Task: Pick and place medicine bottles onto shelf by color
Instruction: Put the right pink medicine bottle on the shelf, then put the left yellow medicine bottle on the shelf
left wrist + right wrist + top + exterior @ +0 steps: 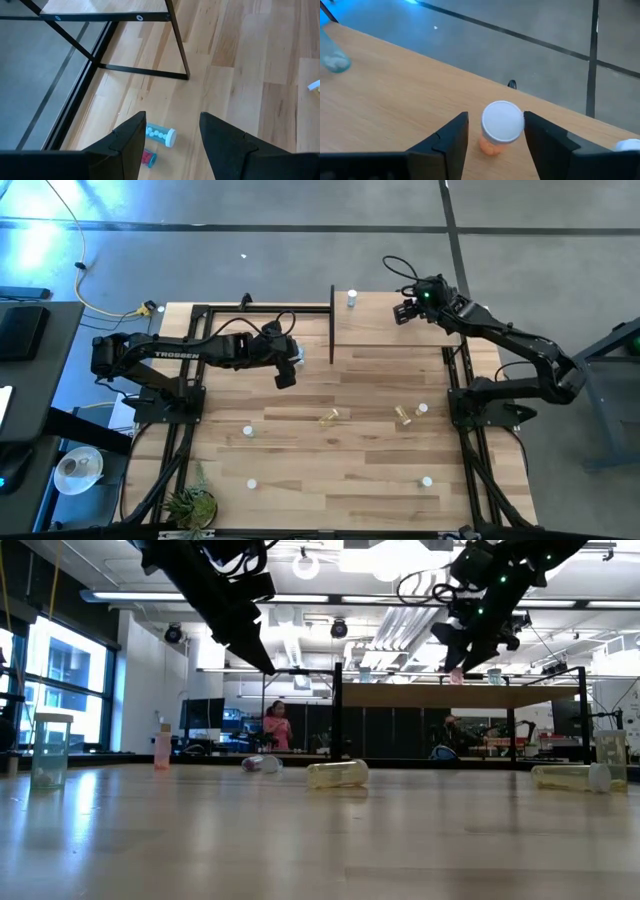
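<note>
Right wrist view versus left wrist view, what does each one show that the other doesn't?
Only the right wrist view shows an upright white-capped orange bottle on the pale-wood shelf board, between the open right pincer fingers. Only the left wrist view shows a lying blue bottle, a red bottle and the shelf's black metal uprights, under the open left pincer. Both show pale wood.

I see a tabletop (340,480) of pale wood planks, smooth with a soft sheen. The shelf (395,100) is matt light wood on thin black metal uprights (180,45). An orange bottle (501,127) looks like translucent plastic with a smooth matt white cap. My gripper fingers (227,145) are matt black.
</note>
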{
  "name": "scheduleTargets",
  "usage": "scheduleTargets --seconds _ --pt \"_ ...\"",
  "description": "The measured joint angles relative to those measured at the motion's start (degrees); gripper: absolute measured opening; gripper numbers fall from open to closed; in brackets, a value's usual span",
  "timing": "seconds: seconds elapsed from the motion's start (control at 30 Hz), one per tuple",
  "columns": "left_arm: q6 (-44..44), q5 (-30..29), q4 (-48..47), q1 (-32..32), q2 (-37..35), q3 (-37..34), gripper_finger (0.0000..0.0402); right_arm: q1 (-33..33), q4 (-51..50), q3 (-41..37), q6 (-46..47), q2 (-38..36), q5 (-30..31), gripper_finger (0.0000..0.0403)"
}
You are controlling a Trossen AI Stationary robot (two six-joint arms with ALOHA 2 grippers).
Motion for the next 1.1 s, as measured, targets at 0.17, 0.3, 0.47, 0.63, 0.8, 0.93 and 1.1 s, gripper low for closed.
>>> scheduleTargets --seconds 0.17,0.3,0.47,0.63,0.8,0.93,1.1 --pt "-0.21 0.0 0.0 0.02 0.0 0.0 0.0174 0.0 -0.35 0.08 0.0 -2.59 0.01 0.0181" --pt "-1.7 0.02 0.0 0.02 0.0 0.0 0.0174 0.07 -1.5 0.11 0.0 -4.8 0.0 0.0181" --pt "-3.71 1.0 0.0 -0.05 0.0 0.0 0.0174 1.1 -2.81 0.11 0.02 -7.41 -1.58 0.0181" --pt "-6.04 6.82 0.34 -0.16 0.0 0.0 0.0174 5.53 -2.93 0.13 0.0 -8.99 -2.67 0.0181" --pt "-8.66 8.55 1.21 -1.52 0.0 0.0 0.0174 12.0 -3.04 0.13 0.46 -8.98 -2.86 0.0181" --pt "-9.11 8.61 1.73 -3.71 0.0 0.02 0.0174 17.36 -4.12 0.13 2.85 -8.93 -2.86 0.0181" --pt "-10.8 8.68 1.73 -6.86 0.0 0.02 0.0174 23.44 -3.4 -1.17 5.7 -8.93 -2.76 0.0181"
